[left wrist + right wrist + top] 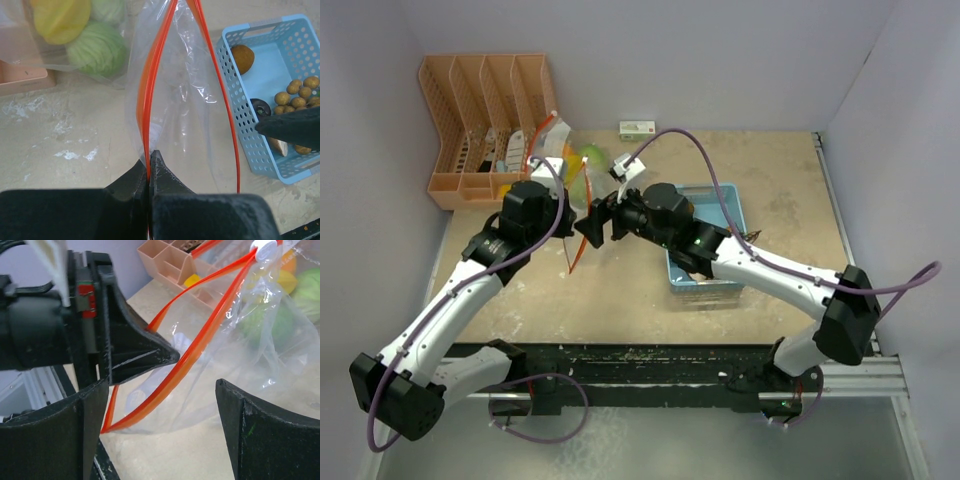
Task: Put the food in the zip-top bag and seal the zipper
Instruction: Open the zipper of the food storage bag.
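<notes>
The clear zip-top bag (190, 95) with an orange zipper rim (150, 100) stands open on the table. My left gripper (149, 159) is shut on one side of the rim, near its lower end. A yellow fruit (60, 20) and a green leafy piece (97, 47) lie beyond the bag. My right gripper (161, 385) is open and empty, its fingers (265, 430) astride the other side of the rim. The bag's white slider (263, 247) sits at the far end. In the top view both grippers (572, 222) (598, 228) meet at the bag (570, 165).
A light blue tray (235, 105) to the right holds an orange-brown fruit (242, 57), a dark brown lump (260, 107), small brown balls (297, 92) and a beige slice (277, 146). A peach organizer (485, 120) stands at the back left, a small white box (637, 128) at the back wall.
</notes>
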Robot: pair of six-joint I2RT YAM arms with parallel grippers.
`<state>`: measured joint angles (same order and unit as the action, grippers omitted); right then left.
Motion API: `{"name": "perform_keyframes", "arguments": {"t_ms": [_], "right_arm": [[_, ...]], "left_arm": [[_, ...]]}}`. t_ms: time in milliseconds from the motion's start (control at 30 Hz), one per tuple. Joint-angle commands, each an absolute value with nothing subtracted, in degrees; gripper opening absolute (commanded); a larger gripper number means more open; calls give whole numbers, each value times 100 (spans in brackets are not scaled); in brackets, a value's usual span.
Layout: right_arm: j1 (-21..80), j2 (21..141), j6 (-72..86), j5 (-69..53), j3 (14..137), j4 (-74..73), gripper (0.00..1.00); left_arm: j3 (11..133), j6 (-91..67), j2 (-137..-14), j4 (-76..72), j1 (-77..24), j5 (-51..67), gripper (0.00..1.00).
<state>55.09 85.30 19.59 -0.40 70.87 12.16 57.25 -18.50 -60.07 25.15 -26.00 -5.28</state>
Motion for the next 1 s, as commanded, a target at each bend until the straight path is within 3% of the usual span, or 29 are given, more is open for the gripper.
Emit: {"name": "perform_keyframes", "arguments": {"t_ms": [0, 133, 200, 233, 300, 367, 767, 867, 967], "right_arm": [[5584, 8754, 2247, 766, 7450, 1308, 88], [5652, 9033, 2325, 1176, 7632, 1168, 81], [5675, 9103, 2329, 1478, 7687, 1041, 73], [5676, 9099, 2336, 1658, 7682, 1002, 63], [5673, 9034, 2344, 2057, 7637, 872, 29], [5671, 8915, 2385, 2433, 7566, 589, 19], [5499, 8830, 2157, 4001, 7727, -708, 16], [5483, 8735, 2013, 3787, 7657, -521, 23], [5484, 8487, 1525, 2212, 7389, 297, 38]], "left_arm": [[5693, -1961, -5842, 2071, -2611, -406, 0], [5692, -1968, -5803, 2083, -2611, -340, 0], [5703, -1949, -5777, 2127, -2612, -316, 0], [5708, -1926, -5747, 2172, -2608, -321, 0], [5736, -1829, -5678, 2345, -2610, -442, 0], [5758, -1707, -5559, 2581, -2611, -743, 0], [5963, -1195, -5218, 3684, -2604, -2573, 0], [6037, -1170, -5217, 3757, -2613, -2644, 0], [6063, -1145, -5242, 3647, -2607, -2486, 0]]}}
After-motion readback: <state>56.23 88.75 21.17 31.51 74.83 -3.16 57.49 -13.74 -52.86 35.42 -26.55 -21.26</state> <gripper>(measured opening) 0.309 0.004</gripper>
